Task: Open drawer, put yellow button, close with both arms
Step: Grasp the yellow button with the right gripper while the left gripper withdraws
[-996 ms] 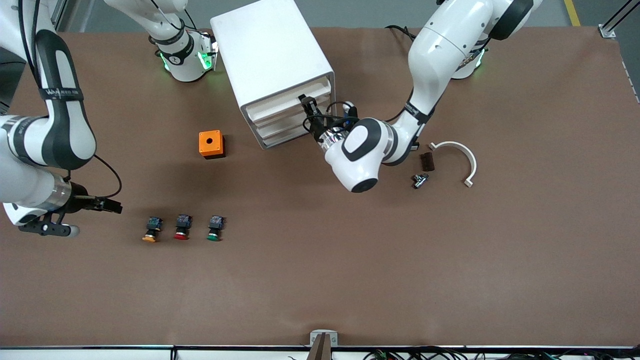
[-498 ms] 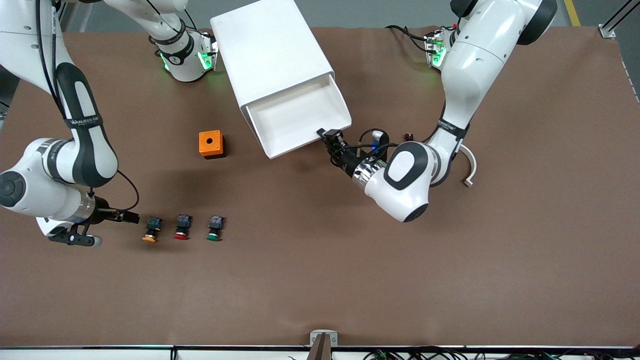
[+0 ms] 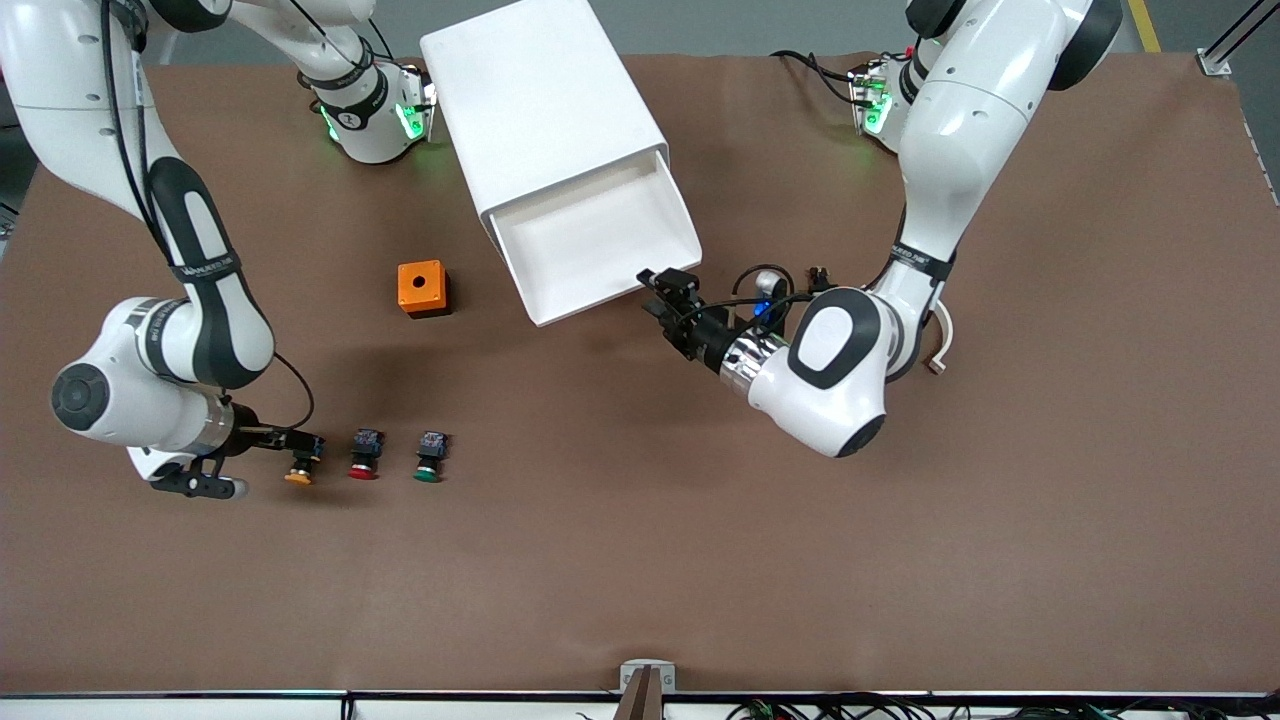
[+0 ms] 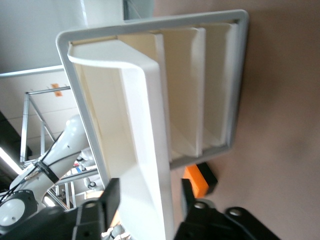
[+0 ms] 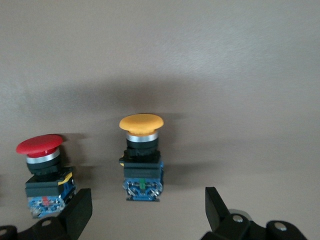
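The drawer [image 3: 600,240], uppermost tray of the white cabinet [image 3: 540,100], is pulled out and holds nothing. My left gripper [image 3: 668,293] is at the drawer's front corner toward the left arm's end. In the left wrist view the left gripper [image 4: 148,200] is open, its fingers straddling the drawer's front lip [image 4: 150,130] with a gap on one side. The yellow button [image 3: 297,476] lies on the table nearer the front camera. My right gripper [image 3: 303,443] sits low at the button's body, open. The yellow button [image 5: 142,125] lies just ahead of the right gripper [image 5: 148,210].
A red button [image 3: 362,455] and a green button [image 3: 429,458] lie in a row beside the yellow one. An orange box [image 3: 422,288] stands beside the cabinet, toward the right arm's end. A white curved piece [image 3: 940,335] lies by the left arm.
The left gripper pulled the drawer out of the cabinet, then its jaws opened off the front lip. The right arm came down until its gripper reached the yellow button.
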`<control>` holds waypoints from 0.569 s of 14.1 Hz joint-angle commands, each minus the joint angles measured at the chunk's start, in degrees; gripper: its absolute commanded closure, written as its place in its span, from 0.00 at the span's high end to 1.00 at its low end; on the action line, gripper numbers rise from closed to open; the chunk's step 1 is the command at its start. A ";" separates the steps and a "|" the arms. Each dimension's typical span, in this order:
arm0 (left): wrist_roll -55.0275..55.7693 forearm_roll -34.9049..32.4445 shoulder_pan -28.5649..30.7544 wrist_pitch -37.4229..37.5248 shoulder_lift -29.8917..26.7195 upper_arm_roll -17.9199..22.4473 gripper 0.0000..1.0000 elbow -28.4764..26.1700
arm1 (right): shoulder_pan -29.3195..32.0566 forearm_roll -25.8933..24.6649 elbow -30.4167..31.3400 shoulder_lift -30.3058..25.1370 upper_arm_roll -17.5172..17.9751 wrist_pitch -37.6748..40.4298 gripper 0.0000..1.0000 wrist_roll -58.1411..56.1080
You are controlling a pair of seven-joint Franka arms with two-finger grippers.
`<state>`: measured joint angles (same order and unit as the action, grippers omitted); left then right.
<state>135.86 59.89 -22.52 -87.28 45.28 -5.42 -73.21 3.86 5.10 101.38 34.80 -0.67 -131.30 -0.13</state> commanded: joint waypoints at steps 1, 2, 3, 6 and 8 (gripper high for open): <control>-4.09 0.06 0.63 0.27 -0.11 3.30 0.99 2.19 | -0.17 0.87 -0.31 1.24 -0.12 -0.71 1.00 -0.13; -6.03 0.06 0.81 0.45 -0.37 5.31 0.99 2.28 | -0.25 0.87 -0.30 1.67 -0.12 -1.06 1.00 -0.13; -7.87 0.06 1.16 0.45 -0.63 6.73 0.99 2.37 | -0.25 0.87 -0.30 1.85 -0.12 -1.32 0.99 -0.13; -15.86 -0.12 2.39 0.36 -1.69 11.82 0.99 2.45 | -0.25 0.87 -0.30 2.03 -0.03 -1.07 0.84 -0.05; -22.28 -0.12 2.39 0.36 -2.74 16.39 0.99 2.45 | -0.34 0.96 -0.30 2.03 -0.03 -0.80 0.70 0.13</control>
<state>118.12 59.89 -19.77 -87.23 44.57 7.67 -70.29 3.68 5.35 101.37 36.65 -0.70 -132.30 -0.12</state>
